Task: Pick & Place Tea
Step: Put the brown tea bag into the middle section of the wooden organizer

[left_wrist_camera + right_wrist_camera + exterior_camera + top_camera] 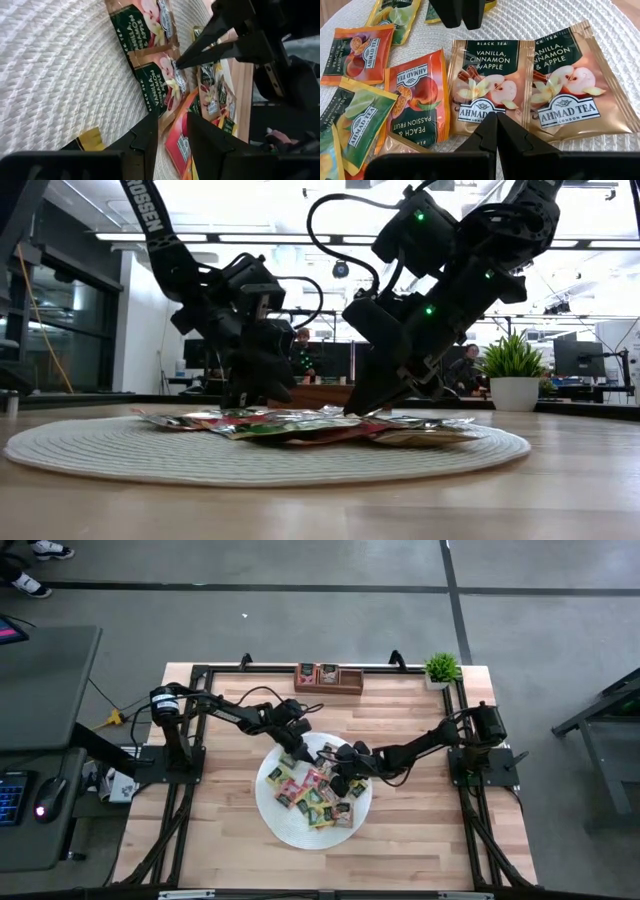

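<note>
Several tea packets (318,795) in orange, yellow, green and tan lie flat in a loose pile on a round white woven mat (300,830). Two tan vanilla-apple packets (487,85) (570,85) lie side by side. My right gripper (495,117) is shut, with its tip down on the left one of these. My left gripper (172,120) stands low over the mat at that packet's far edge. Its fingers are a narrow gap apart, with nothing pinched between them. An orange packet (180,147) shows past the gap. My right gripper has its shut fingertips (176,63) set down on the tan vanilla-apple packet's printed face (485,107), near the edge next to its twin. It slants down from the table's right side. The packet lies flat on the mat. Whether my left gripper touches the mat or a packet cannot be told.
A brown wooden tray (328,677) with a few packets in it stands at the table's far edge. A small potted plant (440,668) is at the far right corner. Bare wood table (420,830) lies around the mat.
</note>
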### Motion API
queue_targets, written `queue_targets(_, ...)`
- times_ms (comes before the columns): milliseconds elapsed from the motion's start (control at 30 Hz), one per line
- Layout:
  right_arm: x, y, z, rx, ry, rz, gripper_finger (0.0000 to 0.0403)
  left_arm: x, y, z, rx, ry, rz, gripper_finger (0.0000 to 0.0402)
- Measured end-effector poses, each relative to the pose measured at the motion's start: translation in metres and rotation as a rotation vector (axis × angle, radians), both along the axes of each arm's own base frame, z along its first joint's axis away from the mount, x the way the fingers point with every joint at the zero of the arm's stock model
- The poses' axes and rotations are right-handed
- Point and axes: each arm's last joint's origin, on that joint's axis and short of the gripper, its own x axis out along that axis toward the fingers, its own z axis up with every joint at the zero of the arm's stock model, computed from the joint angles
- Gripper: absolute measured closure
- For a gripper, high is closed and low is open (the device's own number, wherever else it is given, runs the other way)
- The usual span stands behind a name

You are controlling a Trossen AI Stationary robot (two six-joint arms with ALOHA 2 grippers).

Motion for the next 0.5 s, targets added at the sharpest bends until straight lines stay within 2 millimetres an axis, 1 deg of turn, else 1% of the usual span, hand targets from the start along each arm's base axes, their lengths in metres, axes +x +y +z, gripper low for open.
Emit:
queue_targets(167,0.0,0.0,0.0,-0.009,0.0,0.004,0.0403,0.002,0.001,0.0,0.015,0.026,0.029,0.03)
queue_targets(267,0.0,0.0,0.0,-0.011,-0.001,0.002,0.0403,0.007,0.003,0.004,0.062,0.056,0.012,0.03)
queue_targets(333,0.0,0.0,0.0,-0.012,-0.001,0.001,0.0403,0.012,0.006,0.009,0.118,0.083,0.0,0.03)
queue_targets(500,0.0,0.0,0.0,-0.011,-0.002,0.002,0.0403,0.026,0.013,0.033,0.26,0.137,-0.051,0.03)
